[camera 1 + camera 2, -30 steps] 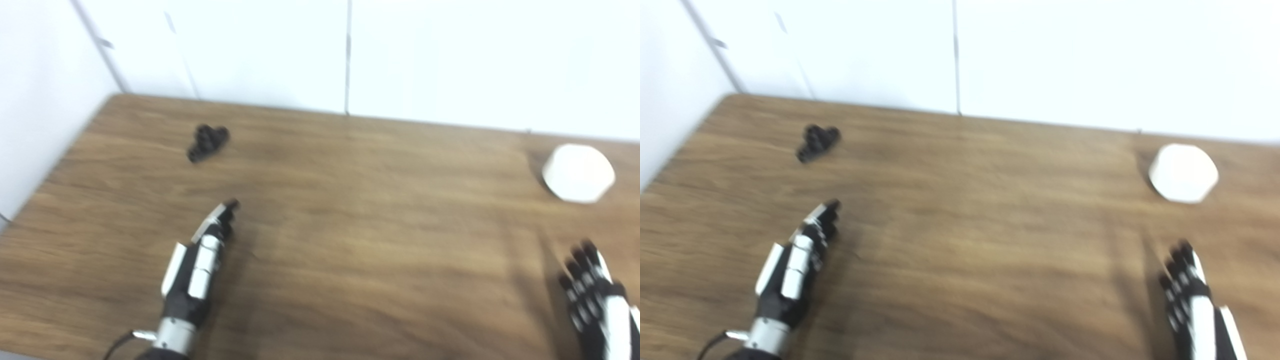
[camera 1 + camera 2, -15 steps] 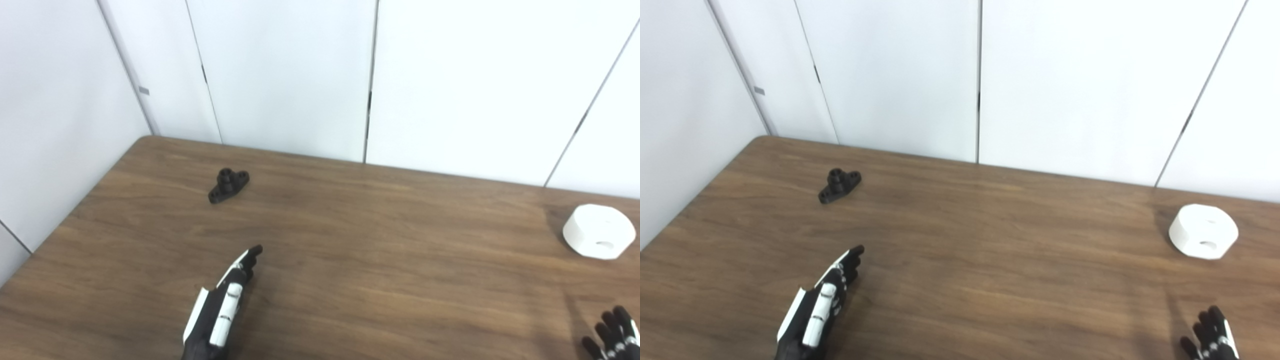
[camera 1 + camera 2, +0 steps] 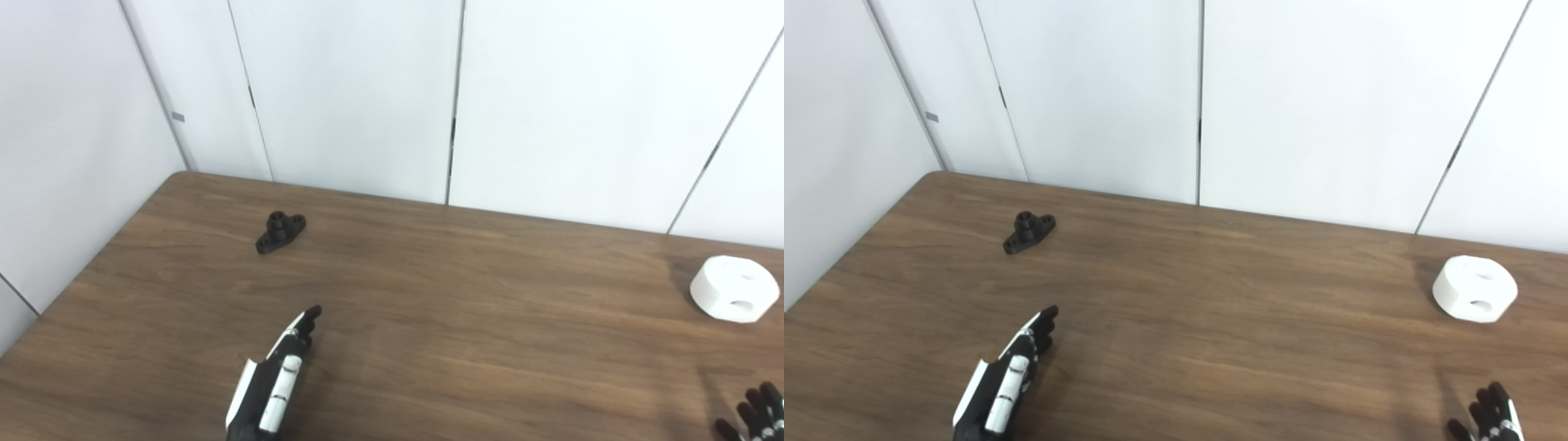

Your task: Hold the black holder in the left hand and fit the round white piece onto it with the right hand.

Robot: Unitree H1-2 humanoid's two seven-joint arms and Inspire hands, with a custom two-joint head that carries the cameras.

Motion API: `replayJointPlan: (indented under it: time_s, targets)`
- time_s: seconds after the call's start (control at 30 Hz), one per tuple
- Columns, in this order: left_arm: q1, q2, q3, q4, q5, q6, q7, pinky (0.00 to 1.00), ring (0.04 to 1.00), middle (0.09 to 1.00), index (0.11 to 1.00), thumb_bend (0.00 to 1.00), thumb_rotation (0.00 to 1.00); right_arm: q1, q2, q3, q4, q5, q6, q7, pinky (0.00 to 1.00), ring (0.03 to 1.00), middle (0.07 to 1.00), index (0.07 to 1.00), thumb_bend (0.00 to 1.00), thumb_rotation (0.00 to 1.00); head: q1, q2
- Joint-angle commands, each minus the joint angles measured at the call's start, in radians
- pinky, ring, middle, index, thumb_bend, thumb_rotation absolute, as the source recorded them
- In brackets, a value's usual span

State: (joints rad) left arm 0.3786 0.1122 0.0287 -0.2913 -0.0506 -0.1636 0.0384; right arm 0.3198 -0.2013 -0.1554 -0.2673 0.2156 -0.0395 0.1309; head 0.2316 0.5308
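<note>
The small black holder (image 3: 280, 231) lies on the wooden table (image 3: 429, 294) at the far left. The round white piece (image 3: 734, 297) with holes sits on the table at the far right. My left hand (image 3: 275, 380) is open and empty, fingers stretched forward, low on the table near the front, well short of the holder. My right hand (image 3: 1491, 419) is at the bottom right corner with only its spread fingertips showing; it holds nothing and is well short of the white piece.
White wall panels (image 3: 453, 98) stand directly behind the table and along its left side. The table's left edge (image 3: 92, 269) runs diagonally close to the holder.
The camera has tilted up, so the whole scene sits lower in the picture and is now sharp. The hands keep about the same place on the table. Holder and white piece have not moved.
</note>
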Motion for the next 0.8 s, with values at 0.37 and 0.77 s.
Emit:
replayJointPlan:
  time_s: [0.37,0.77]
  targets:
    - [-0.070,0.036,0.120,-0.233,0.323,0.251,0.055,0.88,0.947,0.961,0.916,0.66,0.37,0.021,-0.022,-0.003,0.018,0.012,0.005,0.020,1.00,1.000,1.000,1.000,0.64,1.00,0.007,-0.008]
    - [-0.267,0.174,0.194,-0.193,0.479,0.443,0.006,0.88,0.959,0.976,0.946,0.78,0.31,0.017,-0.020,0.002,0.016,0.000,0.025,0.009,1.00,1.000,1.000,1.000,0.66,1.00,0.007,-0.015]
